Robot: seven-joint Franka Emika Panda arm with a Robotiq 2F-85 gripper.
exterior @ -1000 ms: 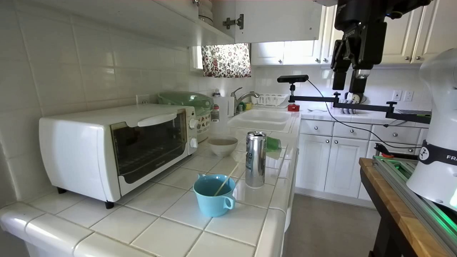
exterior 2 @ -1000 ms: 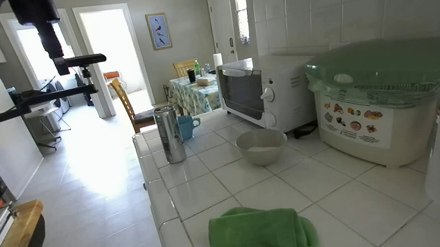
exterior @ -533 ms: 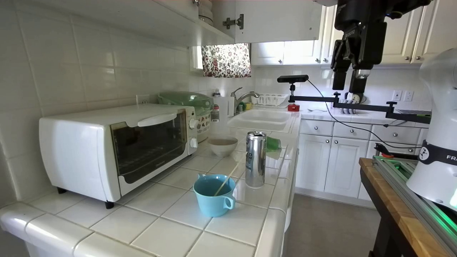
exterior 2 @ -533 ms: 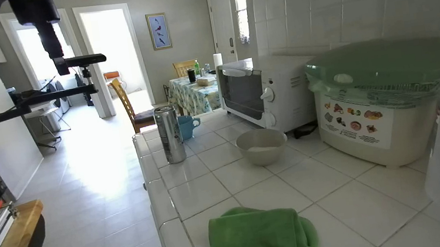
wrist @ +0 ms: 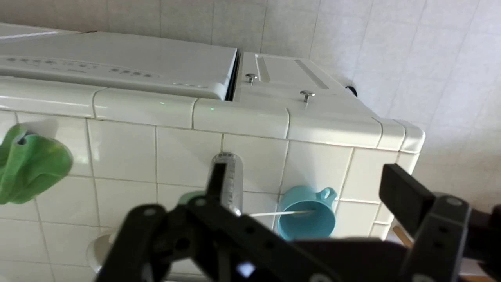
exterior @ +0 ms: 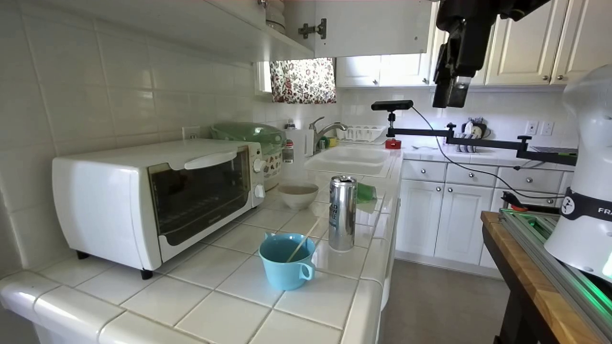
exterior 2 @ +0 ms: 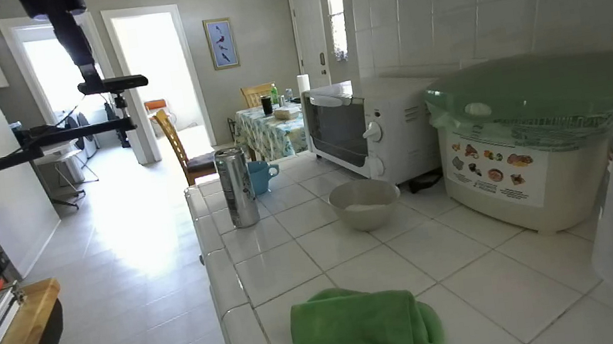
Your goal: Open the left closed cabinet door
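Note:
The upper cabinet hangs above the toaster oven in an exterior view. Its left door is closed; only its lower edge and a small metal knob show at the top of the frame. The door to the right of it stands open, with a hinge visible. My gripper hangs in the air to the right of the open door, pointing down, away from the closed door. It also shows in an exterior view. In the wrist view the gripper has its fingers wide apart with nothing between them. The closed door is out of that view.
Under the cabinet, the tiled counter holds a toaster oven, blue cup, silver can, bowl and green cloth. A camera on a black bar stands just below the gripper.
Over the last half second my gripper has moved toward the open door and the counter side and tilted a little. The cabinet doors and counter objects have not moved.

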